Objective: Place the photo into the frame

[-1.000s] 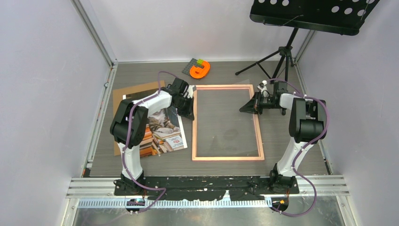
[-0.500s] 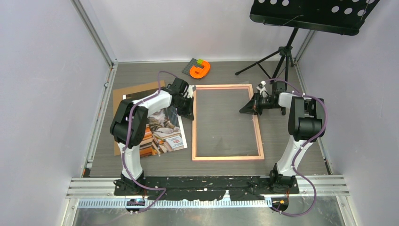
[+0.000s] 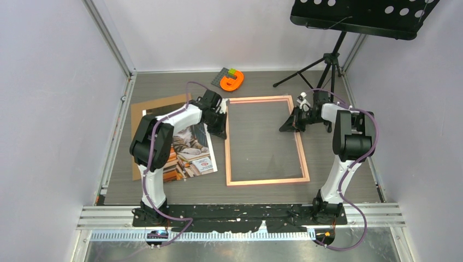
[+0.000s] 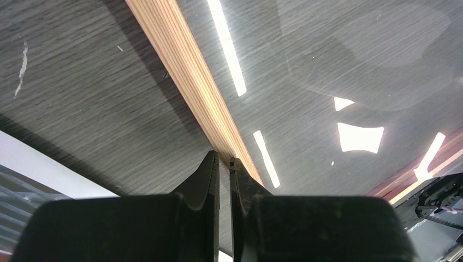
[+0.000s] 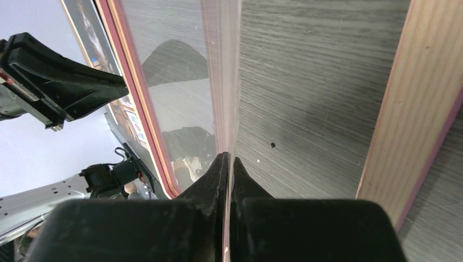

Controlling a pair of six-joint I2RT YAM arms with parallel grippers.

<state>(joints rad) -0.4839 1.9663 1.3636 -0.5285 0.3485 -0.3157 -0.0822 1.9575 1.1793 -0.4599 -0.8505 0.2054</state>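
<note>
The likeliest trouble is the clear pane (image 5: pixel 225 71), which the right claw (image 5: pixel 229 157) pinches by its thin edge alone. Slick and rigid, it could slip free, or crack if it is levered against the frame (image 3: pixel 267 180). The left claw (image 4: pixel 224 159) has its fingers all but together at the frame's left rail (whether they nip anything I cannot tell), so a push there could skew the light frame across the tabletop (image 3: pixel 174 84). The photo (image 3: pixel 192 154) lies flat just left of the frame, partly under the left arm, on a brown backing board (image 3: pixel 143 109); thin paper, it could crease if dragged. The rails are slim, striped pale wood edged in pink; the tabletop is dark and grained.
</note>
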